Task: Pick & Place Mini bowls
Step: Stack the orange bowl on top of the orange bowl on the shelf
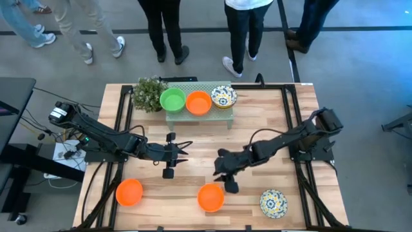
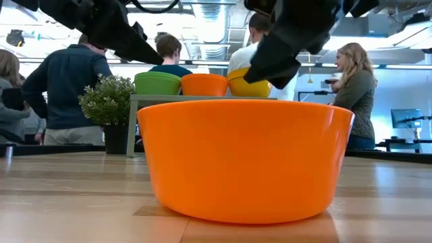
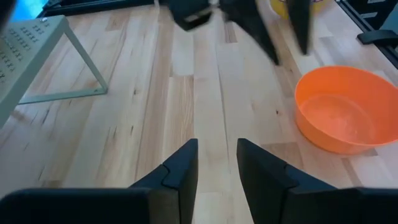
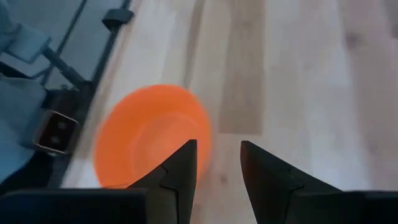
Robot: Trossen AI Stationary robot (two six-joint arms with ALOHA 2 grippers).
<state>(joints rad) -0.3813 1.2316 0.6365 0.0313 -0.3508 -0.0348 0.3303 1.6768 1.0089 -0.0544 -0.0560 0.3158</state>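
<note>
Three mini bowls sit in a row on the pale green stand (image 1: 193, 116): green (image 1: 172, 100), orange (image 1: 198, 102) and floral (image 1: 223, 96). Three more rest on their bases on the table near its near edge: an orange one at left (image 1: 129, 192), an orange one in the middle (image 1: 210, 197) and a floral one at right (image 1: 273, 203). My left gripper (image 1: 185, 151) hovers open over the table's middle, pointing right. My right gripper (image 1: 219, 169) is open too, pointing left, just beyond the middle orange bowl (image 3: 348, 109). The middle orange bowl lies ahead of its fingers.
A small bushy plant (image 1: 149, 93) stands at the stand's left end. Several people stand beyond the far edge (image 2: 169, 61). Bare wood lies between the stand and the near bowls. In the low view the middle orange bowl (image 2: 243, 162) blocks most of the table.
</note>
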